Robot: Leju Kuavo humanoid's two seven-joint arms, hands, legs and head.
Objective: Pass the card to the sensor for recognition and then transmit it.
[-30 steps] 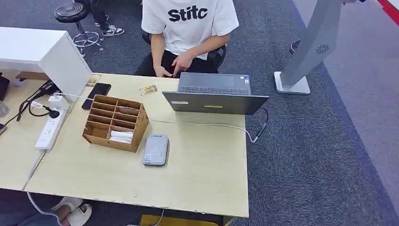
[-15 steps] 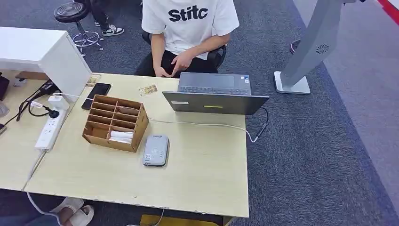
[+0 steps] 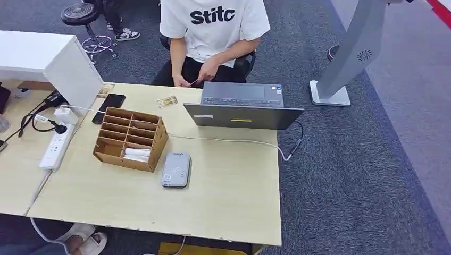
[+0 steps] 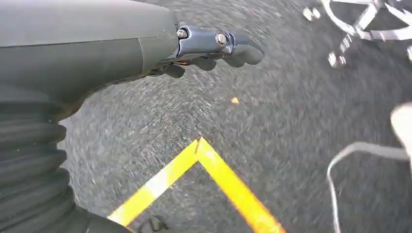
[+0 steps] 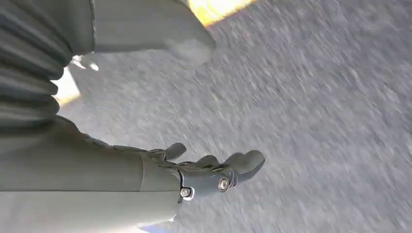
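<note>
Since a moment ago, only the person's hand point(image 3: 205, 71) has moved, lifting a little behind the laptop point(image 3: 243, 106). On the wooden table point(image 3: 223, 196) a brown cardboard card box point(image 3: 131, 138) holds white cards point(image 3: 137, 154) in its near right slot. Just right of the box lies the grey card sensor point(image 3: 176, 169). Two loose cards lie at the far edge, near a black phone point(image 3: 109, 107). Both robot hands hang over the grey carpet. The left hand point(image 4: 214, 48) holds nothing, fingers loosely curved and apart. The right hand point(image 5: 214, 170) is the same.
</note>
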